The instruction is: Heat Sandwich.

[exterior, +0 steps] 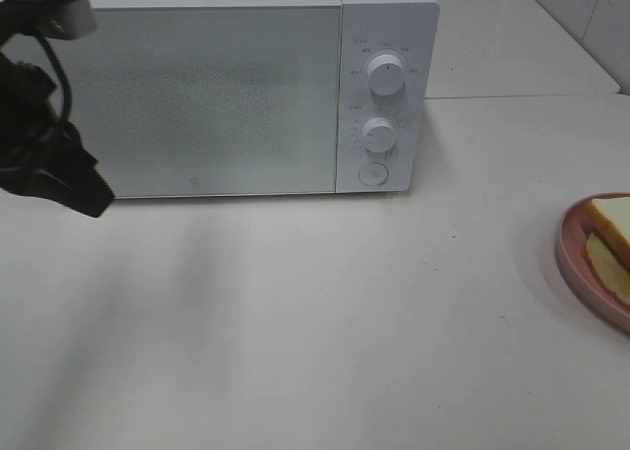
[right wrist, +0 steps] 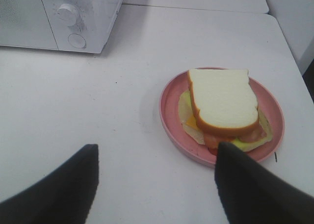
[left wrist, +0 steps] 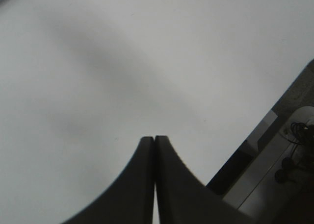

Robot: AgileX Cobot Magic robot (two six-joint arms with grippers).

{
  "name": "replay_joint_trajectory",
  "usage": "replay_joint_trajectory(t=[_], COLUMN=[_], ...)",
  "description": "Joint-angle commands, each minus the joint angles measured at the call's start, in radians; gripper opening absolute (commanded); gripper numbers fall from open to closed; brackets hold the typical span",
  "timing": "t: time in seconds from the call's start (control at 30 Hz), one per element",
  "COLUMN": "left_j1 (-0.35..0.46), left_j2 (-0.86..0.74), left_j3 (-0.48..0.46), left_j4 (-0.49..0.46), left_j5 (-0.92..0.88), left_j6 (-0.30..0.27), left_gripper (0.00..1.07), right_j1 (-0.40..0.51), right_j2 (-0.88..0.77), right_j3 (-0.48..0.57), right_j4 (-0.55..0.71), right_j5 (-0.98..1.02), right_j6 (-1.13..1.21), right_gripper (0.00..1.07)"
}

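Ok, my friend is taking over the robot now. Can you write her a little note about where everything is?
Left gripper: shut, empty, up by the microwave's left side.
Right gripper: open, empty, hanging over the table near the plate.
Sandwich: sits on the pink plate, right of the microwave.
Done: nothing visible; microwave door is closed.
Left: open the door, put the sandwich in, close it, turn the knobs.

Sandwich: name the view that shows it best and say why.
The right wrist view: the whole sandwich sits in frame on the pink plate, top slice and filling visible. The exterior high view catches only part of it at the frame's right edge. The left wrist view shows none of it.
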Motion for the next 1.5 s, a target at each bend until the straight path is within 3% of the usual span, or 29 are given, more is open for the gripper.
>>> replay_joint_trajectory(t=[0.03, 0.07, 0.1, 0.2, 0.27, 0.4, 0.5, 0.53, 0.83, 1.5], left_j1=[0.076, 0.131, 0.131, 0.229, 0.255, 0.375, 0.404, 0.416, 0.417, 0.417], left_j2=[-0.069, -0.111, -0.111, -0.187, -0.210, -0.341, -0.396, -0.454, -0.721, -1.179], left_j3=[-0.007, -0.007, -0.007, -0.007, -0.003, 0.044, 0.075, 0.110, 0.275, 0.476], left_j4=[0.013, 0.021, 0.021, 0.067, 0.091, 0.203, 0.240, 0.277, 0.345, 0.354], left_j5=[0.072, 0.105, 0.105, 0.158, 0.160, 0.147, 0.137, 0.123, 0.125, 0.158], left_j6=[-0.061, -0.088, -0.088, -0.144, -0.166, -0.277, -0.311, -0.354, -0.463, -0.528], left_gripper=[0.33, 0.52, 0.52, 0.68, 0.68, 0.68, 0.68, 0.68, 0.68, 0.68], right_j1=[0.000, 0.000, 0.000, 0.000, 0.000, 0.000, 0.000, 0.000, 0.000, 0.000], right_j2=[-0.024, -0.024, -0.024, -0.024, -0.024, -0.024, -0.024, -0.024, -0.024, -0.024], right_j3=[0.001, 0.001, 0.001, 0.001, 0.001, 0.001, 0.001, 0.001, 0.001, 0.001], right_j4=[-0.006, -0.006, -0.006, -0.006, -0.006, -0.006, -0.006, -0.006, -0.006, -0.006], right_j5=[-0.008, -0.008, -0.008, -0.008, -0.008, -0.008, -0.008, -0.008, -0.008, -0.008], right_j6=[0.006, 0.006, 0.006, 0.006, 0.006, 0.006, 0.006, 0.006, 0.006, 0.006], right_gripper=[0.66, 0.66, 0.66, 0.66, 0.66, 0.66, 0.66, 0.66, 0.66, 0.66])
